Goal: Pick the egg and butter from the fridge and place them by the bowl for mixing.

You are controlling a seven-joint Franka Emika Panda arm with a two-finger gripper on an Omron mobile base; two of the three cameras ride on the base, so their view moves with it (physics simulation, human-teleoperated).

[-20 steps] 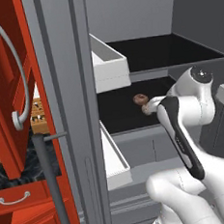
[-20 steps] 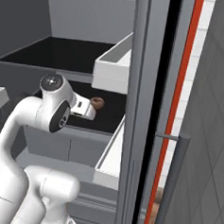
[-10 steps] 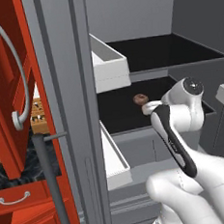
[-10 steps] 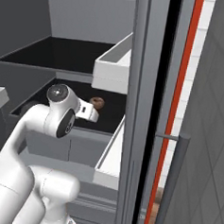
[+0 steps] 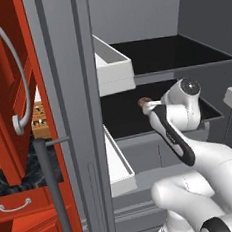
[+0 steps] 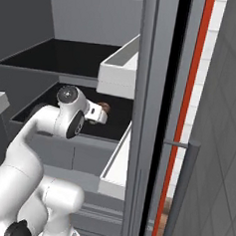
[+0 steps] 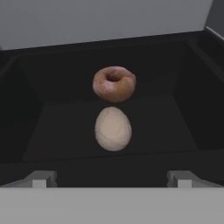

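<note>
**Claw spread wide at fridge shelf, egg ahead and unheld**

The claw [image 7: 112, 179] stands with its two fingertips [image 7: 41, 178] set far apart and nothing between them. Directly ahead of it, centred on the gap, the egg [image 7: 113, 128] lies on the dark shelf [image 7: 57, 131], apart from both tips. Just beyond the egg, close to it, sits a brown ring doughnut [image 7: 114, 83]. From the base cameras the arm's hand is level with the fridge's [image 5: 75, 91] middle shelf, the doughnut showing just past it. A white door bin [image 5: 112, 68] hangs above and to the claw's left; a second bin [image 5: 117, 163] sits lower on that side.
</note>
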